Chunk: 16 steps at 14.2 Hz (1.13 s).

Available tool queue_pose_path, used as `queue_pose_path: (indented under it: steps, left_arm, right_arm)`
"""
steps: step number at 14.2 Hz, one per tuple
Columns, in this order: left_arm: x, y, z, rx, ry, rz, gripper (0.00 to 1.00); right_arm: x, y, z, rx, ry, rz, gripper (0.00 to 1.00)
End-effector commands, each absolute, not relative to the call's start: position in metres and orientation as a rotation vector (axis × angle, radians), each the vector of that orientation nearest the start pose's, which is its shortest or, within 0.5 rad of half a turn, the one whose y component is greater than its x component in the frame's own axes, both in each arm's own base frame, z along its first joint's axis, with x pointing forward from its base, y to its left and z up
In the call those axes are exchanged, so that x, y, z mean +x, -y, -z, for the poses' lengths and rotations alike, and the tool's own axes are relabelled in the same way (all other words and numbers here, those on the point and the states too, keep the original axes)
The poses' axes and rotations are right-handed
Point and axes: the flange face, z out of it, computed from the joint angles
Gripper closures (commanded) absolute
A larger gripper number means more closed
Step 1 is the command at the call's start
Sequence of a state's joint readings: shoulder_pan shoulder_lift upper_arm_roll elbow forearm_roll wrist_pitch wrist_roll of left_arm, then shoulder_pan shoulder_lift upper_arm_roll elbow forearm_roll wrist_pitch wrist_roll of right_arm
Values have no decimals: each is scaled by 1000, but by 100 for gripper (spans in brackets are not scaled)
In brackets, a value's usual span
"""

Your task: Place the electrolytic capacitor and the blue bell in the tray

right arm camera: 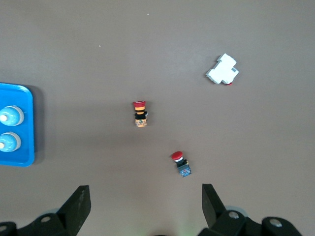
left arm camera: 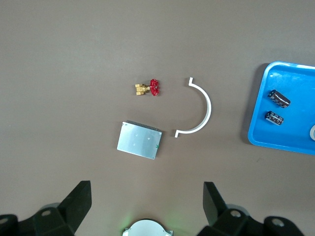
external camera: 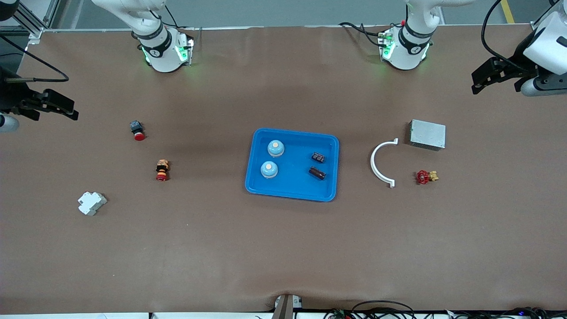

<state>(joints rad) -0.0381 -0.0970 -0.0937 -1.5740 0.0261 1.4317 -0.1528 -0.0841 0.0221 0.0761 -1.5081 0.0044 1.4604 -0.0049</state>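
The bright blue tray (external camera: 294, 179) lies mid-table. Two blue bells (external camera: 275, 148) (external camera: 269, 169) stand in its half toward the right arm's end. Two dark electrolytic capacitors (external camera: 318, 157) (external camera: 317, 173) lie in its other half. My left gripper (external camera: 496, 84) hangs open and empty over the left arm's end of the table. In the left wrist view the left gripper (left arm camera: 147, 189) is open, with the tray (left arm camera: 285, 132) and capacitors (left arm camera: 278, 98) off to one side. My right gripper (external camera: 52, 115) hangs open and empty over the right arm's end. The right wrist view shows the bells (right arm camera: 10, 116).
Toward the right arm's end lie two red push buttons (external camera: 137, 130) (external camera: 162, 170) and a white breaker (external camera: 91, 203). Toward the left arm's end lie a white curved clip (external camera: 381, 163), a grey metal box (external camera: 427, 134) and a red-handled valve (external camera: 425, 177).
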Motion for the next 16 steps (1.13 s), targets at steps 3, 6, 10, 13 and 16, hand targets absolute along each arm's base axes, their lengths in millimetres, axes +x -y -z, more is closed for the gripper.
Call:
queue_pose_path:
  steps: [3,6,10,13,16]
  left_arm:
    - [504,70,-672,-3105,27,-34,0]
    - [500,69,-675,-3112,7,-36,0]
    - [498,68,-684,-3104,14,-10,0]
    - [498,70,-684,-3099,8,-6,0]
    - [498,72,-684,-3099,-4,-6,0]
  right_arm:
    - [541,19,-650,-3149,-8,-44,0]
    - [539,27,-654,-3140,-36,-29,0]
    - [539,27,-654,-3140,-38,-26,0]
    - [537,27,-657,-3141,-41,-17,0]
    - [536,26,-658,-3141,-43,-15,0]
